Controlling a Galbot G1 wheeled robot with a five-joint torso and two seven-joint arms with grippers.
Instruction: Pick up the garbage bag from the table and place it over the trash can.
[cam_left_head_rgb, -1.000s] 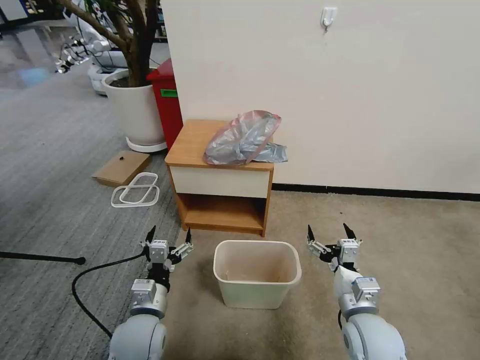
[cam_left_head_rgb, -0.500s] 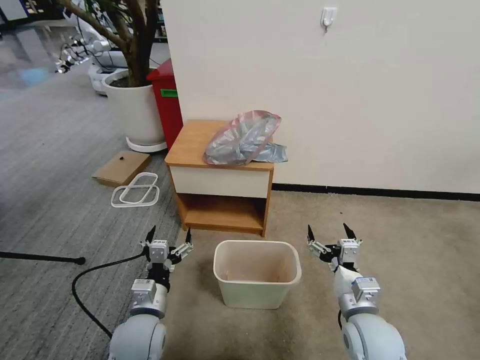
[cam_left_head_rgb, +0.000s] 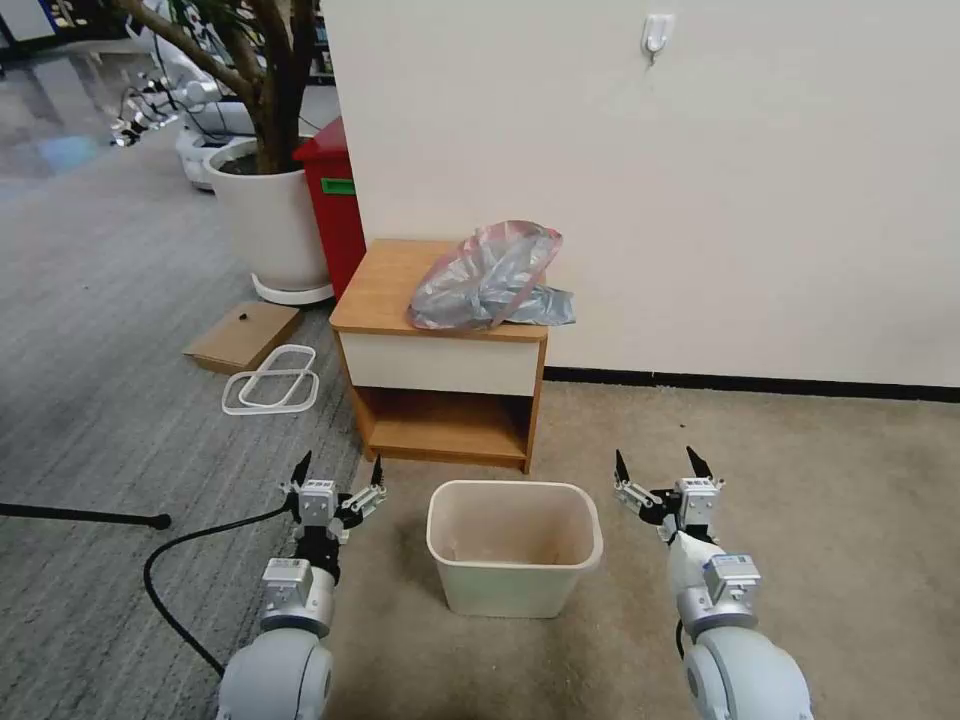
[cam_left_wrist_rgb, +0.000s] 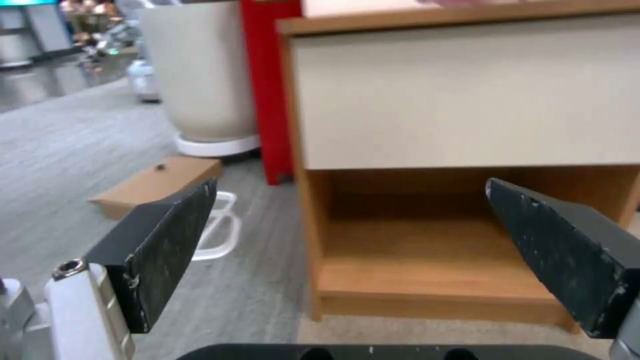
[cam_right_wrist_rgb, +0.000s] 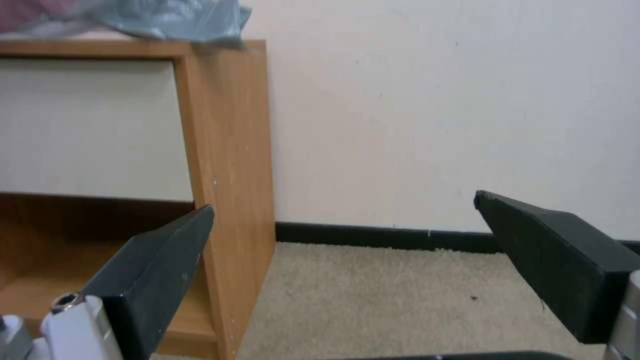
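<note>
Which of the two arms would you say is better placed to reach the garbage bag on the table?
Probably the right. The garbage bag lies on the table's right half, overhanging its right edge, nearer the open right gripper. The open left gripper hangs before the table's left side.

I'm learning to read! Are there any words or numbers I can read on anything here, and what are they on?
No words or numbers can be read here.
The red bin has a green label, but its print is too small to read.
The garbage bag, the table and the trash can carry no writing.
</note>
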